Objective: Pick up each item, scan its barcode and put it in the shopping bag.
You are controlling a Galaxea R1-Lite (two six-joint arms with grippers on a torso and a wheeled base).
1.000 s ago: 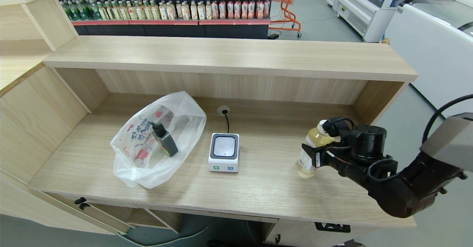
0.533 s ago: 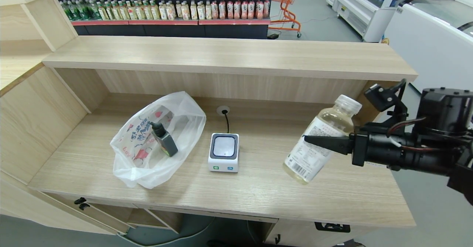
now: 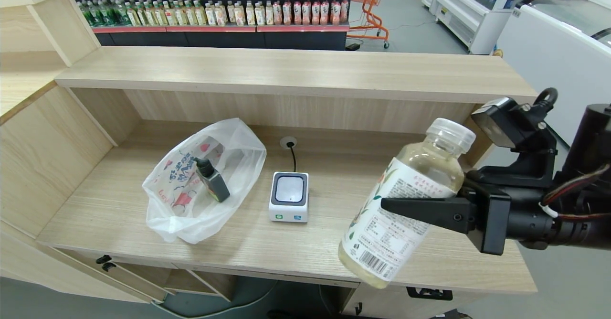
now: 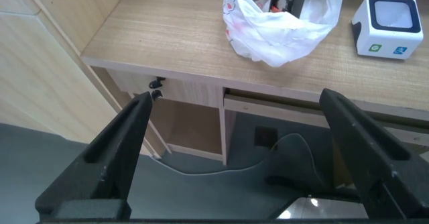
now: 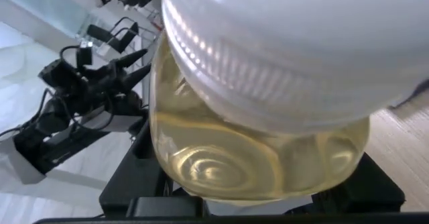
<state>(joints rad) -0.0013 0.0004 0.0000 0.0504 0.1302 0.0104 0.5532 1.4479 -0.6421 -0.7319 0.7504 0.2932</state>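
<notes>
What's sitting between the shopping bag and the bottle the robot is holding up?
The white barcode scanner, standing on the wooden counter between the shopping bag and the bottle. The head view shows it.

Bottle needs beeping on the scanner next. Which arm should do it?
The right. The right gripper grips the bottle, lifted and tilted, near the scanner. The left gripper is open and empty, raised in front of the counter.
</notes>
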